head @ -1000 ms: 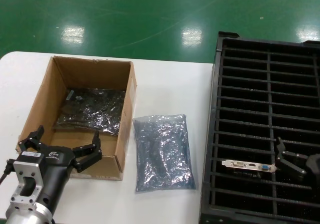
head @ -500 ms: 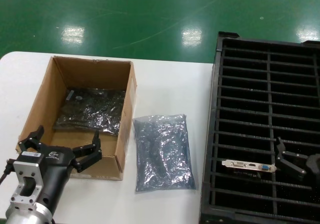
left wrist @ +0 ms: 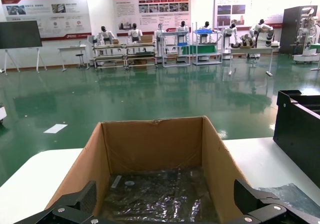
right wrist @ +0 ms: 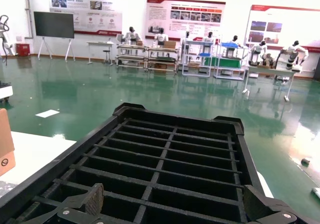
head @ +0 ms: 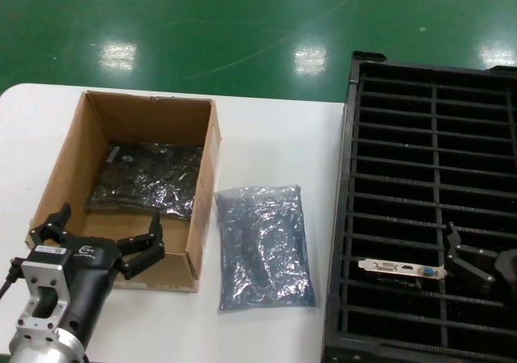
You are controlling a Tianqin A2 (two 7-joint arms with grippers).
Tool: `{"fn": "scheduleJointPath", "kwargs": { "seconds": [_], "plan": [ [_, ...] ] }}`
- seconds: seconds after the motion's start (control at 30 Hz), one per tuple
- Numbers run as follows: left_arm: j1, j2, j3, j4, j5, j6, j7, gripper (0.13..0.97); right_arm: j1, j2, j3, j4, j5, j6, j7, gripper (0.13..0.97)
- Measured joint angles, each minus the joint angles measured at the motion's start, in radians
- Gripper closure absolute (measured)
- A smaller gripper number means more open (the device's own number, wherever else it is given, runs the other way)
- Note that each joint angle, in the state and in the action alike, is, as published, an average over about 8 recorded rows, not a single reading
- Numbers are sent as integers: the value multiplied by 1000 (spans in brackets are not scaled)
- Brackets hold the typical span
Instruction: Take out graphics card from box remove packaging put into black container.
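White table over green glossy floor bears box, black container; both end effectors released.

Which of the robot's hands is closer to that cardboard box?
The left. The left hand hangs open at the box's near wall, while the right hand sits far across the table over the black container, open too.

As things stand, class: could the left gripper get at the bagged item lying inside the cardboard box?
Probably yes. The left gripper is open at the box's near wall, the box top is open, and nothing covers the bagged item.
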Motion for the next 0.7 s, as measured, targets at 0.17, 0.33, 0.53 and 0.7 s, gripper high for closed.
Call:
{"fn": "scheduleJointPath", "kwargs": {
  "seconds": [0.17,0.33,0.53,0.7],
  "plan": [
    [0,0,0,0,0,0,0,132,0,0,0,0,0,0,0,129],
    [0,0,0,0,0,0,0,132,0,0,0,0,0,0,0,129],
    [0,0,0,0,0,0,0,132,0,0,0,0,0,0,0,129],
    [0,0,0,0,0,0,0,132,0,0,0,0,0,0,0,129]
  ]
}}
